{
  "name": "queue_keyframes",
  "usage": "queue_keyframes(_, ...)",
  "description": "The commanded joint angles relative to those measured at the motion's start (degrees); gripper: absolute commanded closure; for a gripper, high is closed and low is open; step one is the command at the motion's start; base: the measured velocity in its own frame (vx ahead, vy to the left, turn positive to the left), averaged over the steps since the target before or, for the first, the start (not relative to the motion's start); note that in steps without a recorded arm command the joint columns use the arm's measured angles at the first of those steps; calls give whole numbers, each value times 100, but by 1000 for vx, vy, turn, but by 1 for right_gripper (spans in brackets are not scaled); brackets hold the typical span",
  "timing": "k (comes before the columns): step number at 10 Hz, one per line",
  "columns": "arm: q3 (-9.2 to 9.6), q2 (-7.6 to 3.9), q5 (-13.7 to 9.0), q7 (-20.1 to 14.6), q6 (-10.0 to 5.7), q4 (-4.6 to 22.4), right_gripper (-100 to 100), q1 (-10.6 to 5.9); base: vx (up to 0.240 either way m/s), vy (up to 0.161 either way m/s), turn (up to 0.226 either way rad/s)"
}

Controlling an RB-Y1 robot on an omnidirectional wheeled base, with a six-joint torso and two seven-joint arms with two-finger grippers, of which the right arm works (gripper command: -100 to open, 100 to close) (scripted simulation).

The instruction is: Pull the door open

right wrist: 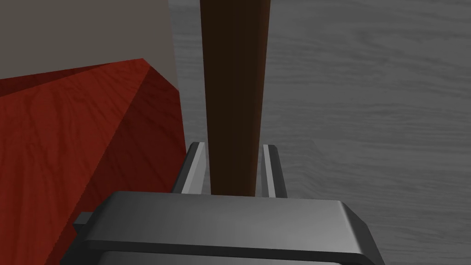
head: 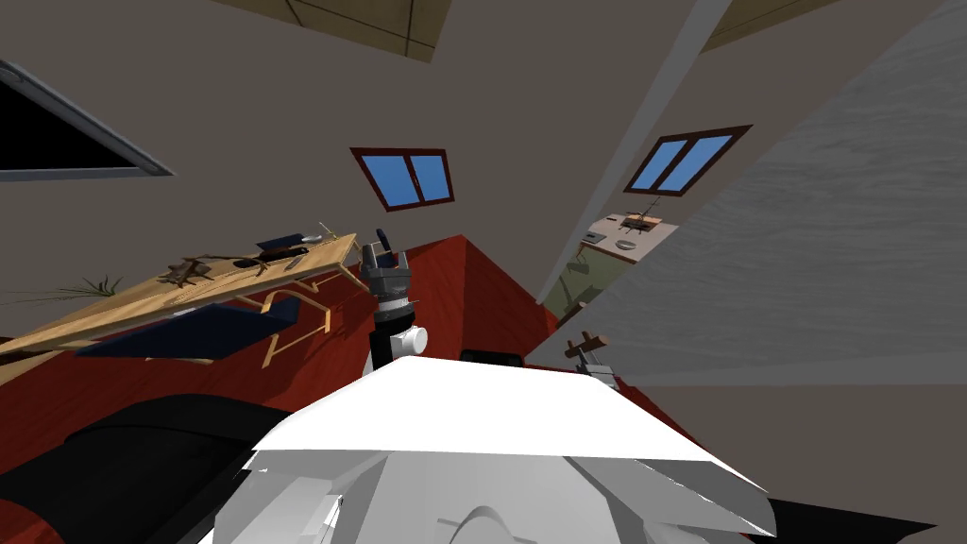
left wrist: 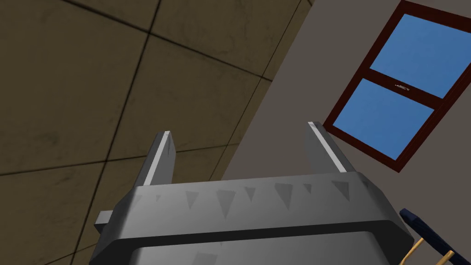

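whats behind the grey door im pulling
Through the gap past the grey door's edge: a second room with a blue window and a pale counter holding small items. The door panel, whose handle the right gripper grips, hides the rest.

Brown handle (right wrist: 234, 92) fills the right pincer (right wrist: 234, 146), grey door (right wrist: 368, 115) just behind it, open red floor (right wrist: 69, 138) alongside

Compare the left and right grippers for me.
The left gripper is open and empty; the right gripper has fingers pressing the sides of the dark brown handle. The left gripper is raised clear of the grey door; the right gripper is at it. Both have light grey fingers.
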Motion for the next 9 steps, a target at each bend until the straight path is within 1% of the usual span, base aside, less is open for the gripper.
queue_keyframes(1,0,0,0,0,0,0,100,0,-95,-9,18)
queue_keyframes(9,120,-104,120,-208,-300,377,100,-133,-196,-52,135)
